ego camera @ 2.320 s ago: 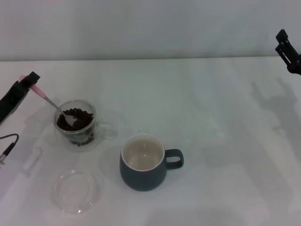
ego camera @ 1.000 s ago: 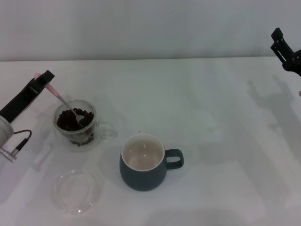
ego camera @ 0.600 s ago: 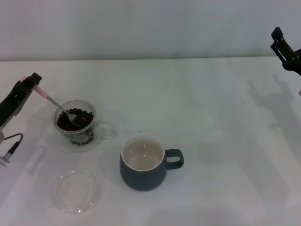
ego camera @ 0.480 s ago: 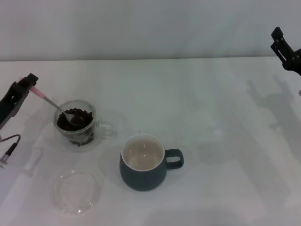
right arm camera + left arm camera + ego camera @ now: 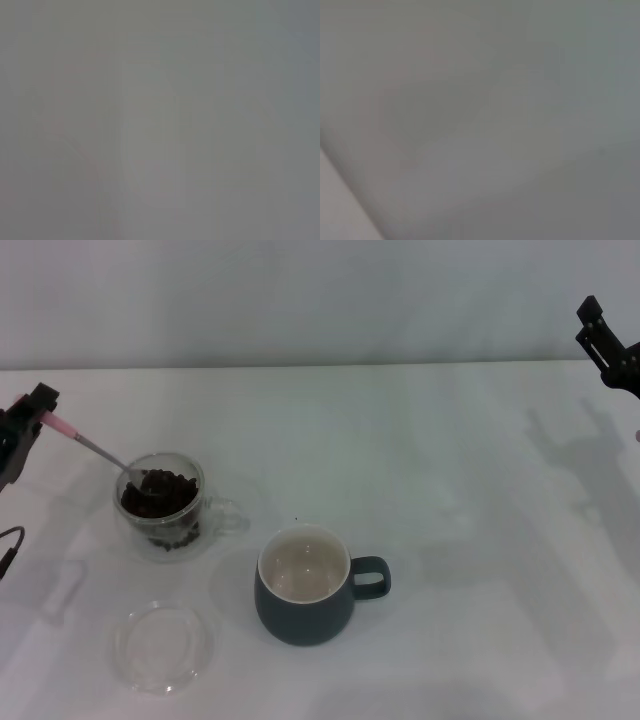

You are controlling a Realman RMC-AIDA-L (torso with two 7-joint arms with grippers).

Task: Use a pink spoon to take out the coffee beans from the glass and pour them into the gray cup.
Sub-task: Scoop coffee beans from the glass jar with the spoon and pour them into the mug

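Left gripper: the left gripper [image 5: 30,410] sits at the left edge of the head view, clamped on the pink end of the pink spoon [image 5: 92,447].
Spoon axis: its long axis slants from the pink handle, up and to the left, down and right to the bowl, which lies among the coffee beans [image 5: 160,492].
Glass: the glass [image 5: 160,505] stands on the white table [image 5: 450,490], left of and a little behind the gray cup [image 5: 304,585], handle to the right.
Cup: upright, handle to the right, no beans seen inside.
Dish: a clear round glass dish [image 5: 162,646] lies near the front, left of the cup.
Right gripper: the right gripper [image 5: 606,342] is high at the right edge; its fingers seem open, though they are hard to make out.
Change: half a second ago the left gripper was lower and further right; the handle now reaches further left and the spoon lies flatter.
Wrist views: only grey blur.
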